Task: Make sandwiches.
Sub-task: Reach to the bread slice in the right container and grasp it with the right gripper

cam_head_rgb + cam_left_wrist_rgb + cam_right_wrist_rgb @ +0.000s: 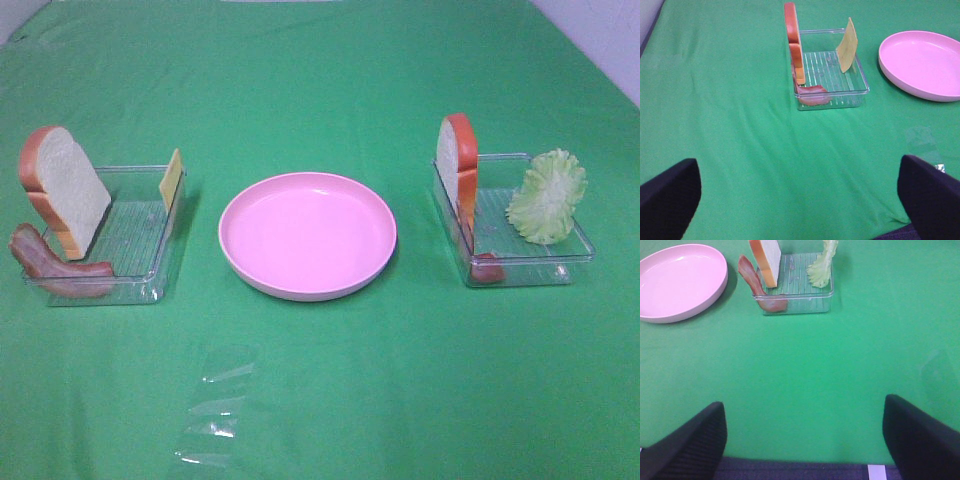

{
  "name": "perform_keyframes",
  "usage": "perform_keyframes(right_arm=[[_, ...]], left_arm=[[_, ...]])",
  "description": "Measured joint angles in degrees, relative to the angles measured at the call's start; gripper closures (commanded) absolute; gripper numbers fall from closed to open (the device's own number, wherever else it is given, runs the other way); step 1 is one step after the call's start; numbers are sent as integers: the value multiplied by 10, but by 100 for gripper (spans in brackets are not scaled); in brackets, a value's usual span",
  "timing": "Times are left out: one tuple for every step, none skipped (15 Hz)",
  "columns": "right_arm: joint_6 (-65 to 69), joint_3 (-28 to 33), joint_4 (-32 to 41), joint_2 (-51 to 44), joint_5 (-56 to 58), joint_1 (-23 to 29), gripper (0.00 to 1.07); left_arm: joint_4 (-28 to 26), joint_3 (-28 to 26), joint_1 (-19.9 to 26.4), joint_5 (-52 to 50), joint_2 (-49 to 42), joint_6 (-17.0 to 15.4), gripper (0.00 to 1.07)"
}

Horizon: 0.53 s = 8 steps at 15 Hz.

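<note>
In the left clear tray a bread slice stands upright, a bacon strip leans at its near corner and a yellow cheese square leans on the far right wall. In the right clear tray stand a second bread slice, a lettuce leaf and a bacon strip. Neither gripper shows in the exterior high view. My left gripper is open and empty, well short of the left tray. My right gripper is open and empty, well short of the right tray.
A round pink plate sits between the trays on the green cloth. A crumpled piece of clear film lies on the cloth in front of the plate, toward the left.
</note>
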Motion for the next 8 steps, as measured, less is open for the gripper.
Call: perform_keyframes(right_arm=[[11, -8, 0, 39, 2, 0, 25], [15, -17, 1, 68, 5, 0, 25], [17, -40, 5, 131, 13, 0, 25], [18, -75, 11, 209, 27, 0, 25], [18, -113, 16, 283, 39, 0, 26], [18, -156, 18, 365, 44, 0, 27], [18, -195, 19, 435, 45, 0, 27], [18, -262, 19, 545, 45, 0, 27]], left_arm=[[0, 0, 0, 0, 0, 0, 7], [0, 0, 0, 0, 0, 0, 7], [0, 0, 0, 0, 0, 0, 7], [0, 0, 0, 0, 0, 0, 7], [0, 0, 0, 0, 0, 0, 7], [0, 0, 0, 0, 0, 0, 7], [0, 0, 0, 0, 0, 0, 7], [0, 0, 0, 0, 0, 0, 7]])
